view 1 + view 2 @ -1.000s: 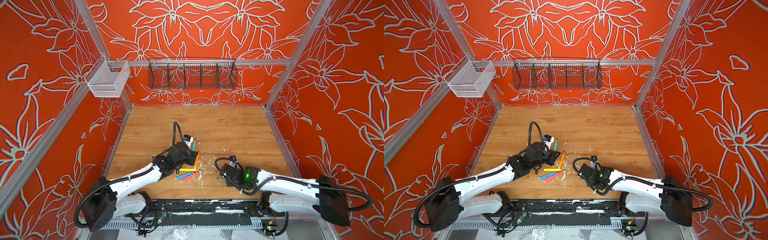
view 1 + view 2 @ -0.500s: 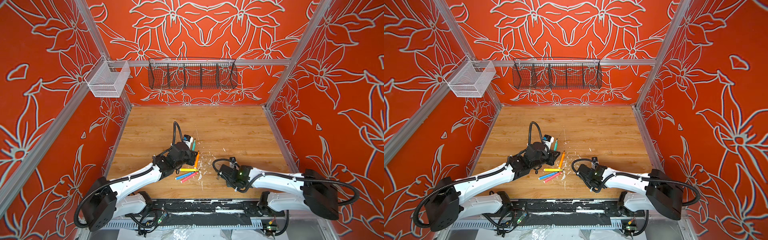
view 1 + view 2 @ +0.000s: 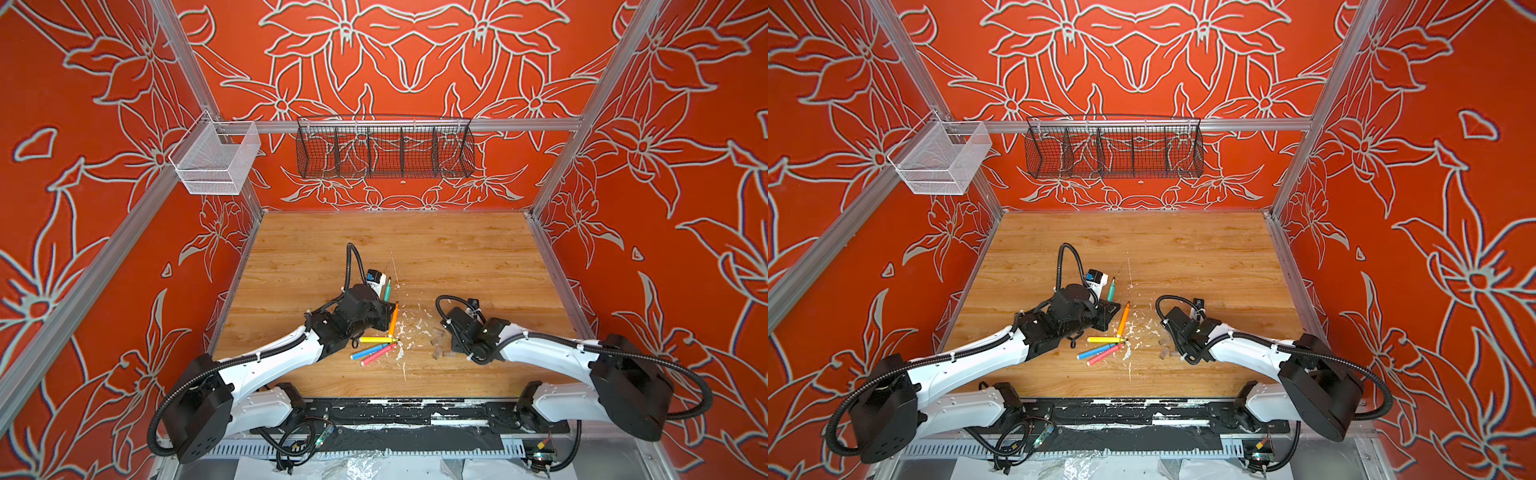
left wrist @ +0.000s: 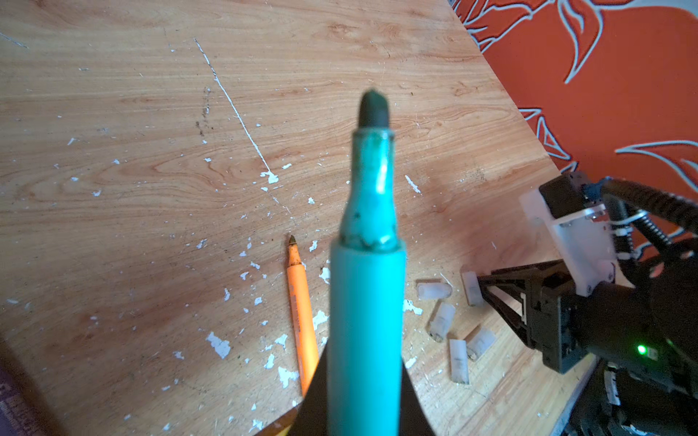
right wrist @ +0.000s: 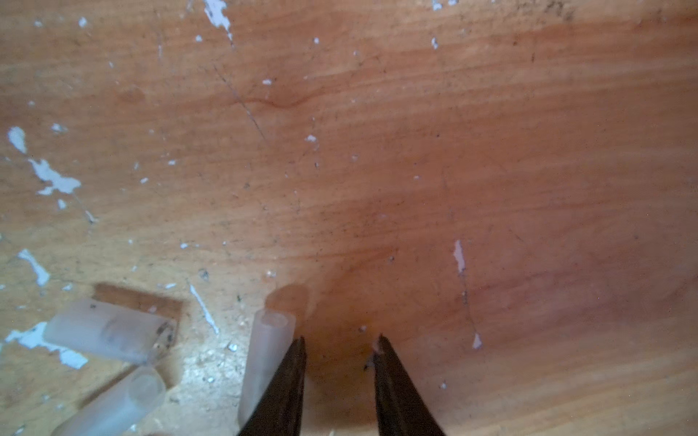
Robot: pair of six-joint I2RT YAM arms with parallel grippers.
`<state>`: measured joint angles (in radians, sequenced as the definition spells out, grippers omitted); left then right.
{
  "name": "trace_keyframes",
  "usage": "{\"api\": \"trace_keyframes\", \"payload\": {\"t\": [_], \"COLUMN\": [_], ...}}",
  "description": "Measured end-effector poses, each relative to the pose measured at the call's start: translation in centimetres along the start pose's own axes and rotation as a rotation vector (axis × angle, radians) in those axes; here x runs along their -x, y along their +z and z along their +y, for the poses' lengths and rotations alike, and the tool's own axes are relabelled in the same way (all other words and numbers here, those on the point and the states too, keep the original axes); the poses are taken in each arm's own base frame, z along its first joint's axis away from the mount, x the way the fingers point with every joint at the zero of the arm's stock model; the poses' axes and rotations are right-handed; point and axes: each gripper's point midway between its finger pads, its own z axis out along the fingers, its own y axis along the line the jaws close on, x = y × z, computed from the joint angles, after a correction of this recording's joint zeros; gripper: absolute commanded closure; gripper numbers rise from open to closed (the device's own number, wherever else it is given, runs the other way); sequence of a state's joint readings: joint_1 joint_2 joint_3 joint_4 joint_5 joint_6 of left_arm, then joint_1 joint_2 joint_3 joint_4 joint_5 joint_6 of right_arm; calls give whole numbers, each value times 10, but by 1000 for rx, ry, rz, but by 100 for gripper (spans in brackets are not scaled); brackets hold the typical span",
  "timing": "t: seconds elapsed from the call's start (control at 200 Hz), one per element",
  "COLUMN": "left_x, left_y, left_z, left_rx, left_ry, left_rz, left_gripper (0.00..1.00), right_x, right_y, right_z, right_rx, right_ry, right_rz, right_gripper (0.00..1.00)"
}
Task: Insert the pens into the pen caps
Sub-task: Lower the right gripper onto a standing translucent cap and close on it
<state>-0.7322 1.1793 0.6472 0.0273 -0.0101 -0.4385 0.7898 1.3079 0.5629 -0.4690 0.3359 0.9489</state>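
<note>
The left gripper [image 4: 363,411] is clamping a slim teal-green plastic marker pen [image 4: 365,302] by its barrel; the pen is sticking straight out from between the dark jaws, its bare dark felt tip pointing away from the wrist above the wooden table [image 4: 113,113]; in both top views it is pointing toward the far side of the table.

The right gripper [image 5: 340,339] is hanging low over the wood with its two dark fingers parted, only bare table showing between them; a translucent greyish-clear tubular plastic cap [image 5: 268,358] is lying just outside one finger, touching its outer face, open end facing away from the wrist; a second cap [image 5: 109,332] and a third cap [image 5: 121,404] are lying further out on that same side, close together.

In a top view the loose caps are sitting just beside the right gripper, between it and the loose pens; a slim orange plastic marker pen [image 3: 393,319] is lying uncapped just beside the left gripper; a yellow pen [image 3: 376,340], a blue pen [image 3: 368,351] and a pink pen [image 3: 378,354] are lying together nearer the front edge, among white flecks [image 3: 411,328].
</note>
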Motion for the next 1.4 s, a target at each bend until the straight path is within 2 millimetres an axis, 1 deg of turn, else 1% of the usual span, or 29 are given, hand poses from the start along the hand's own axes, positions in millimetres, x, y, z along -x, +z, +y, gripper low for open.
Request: {"api": "trace_keyframes", "payload": {"t": [0.09, 0.185, 0.28, 0.365, 0.465, 0.535, 0.586, 0.661, 0.881, 1.051, 1.286, 1.401], "left_x": [0, 2, 3, 3, 4, 4, 4, 5, 5, 5, 5, 7], "left_y": [0, -2, -3, -3, -4, -5, -7, -9, -13, -13, -13, -15], "left_z": [0, -1, -2, -2, -2, -3, -4, -4, -5, -5, -5, -6], "left_rx": [0, -3, -6, -6, -8, -16, -20, -27, -34, -34, -35, -39], "left_ry": [0, 0, 0, 0, 0, 0, 0, 0, 0, 0, 0, 0], "left_rz": [-2, -7, -11, -12, -14, -19, -22, -30, -40, -39, -40, -47], "left_gripper": [100, 100, 100, 100, 100, 100, 100, 100, 100, 100, 100, 100], "right_x": [2, 0, 6, 16, 26, 29, 28, 25, 12, 12, 8, 6], "right_y": [0, -3, -16, -34, -53, -61, -62, -58, -35, -24, -12, -6], "right_z": [-1, -5, -7, -4, 0, 4, 6, 8, 16, 23, 26, 27], "right_rx": [-1, -9, 22, 86, 171, 212, 225, 221, 147, 104, 59, 36], "right_ry": [2, -11, -3, 25, 55, 63, 60, 49, 0, -25, -49, -67], "right_rz": [-2, 6, -15, -61, -108, -121, -118, -99, 0, 36, 69, 87], "right_gripper": [70, 70, 70, 66, 58, 55, 54, 54, 54, 57, 60, 65]}}
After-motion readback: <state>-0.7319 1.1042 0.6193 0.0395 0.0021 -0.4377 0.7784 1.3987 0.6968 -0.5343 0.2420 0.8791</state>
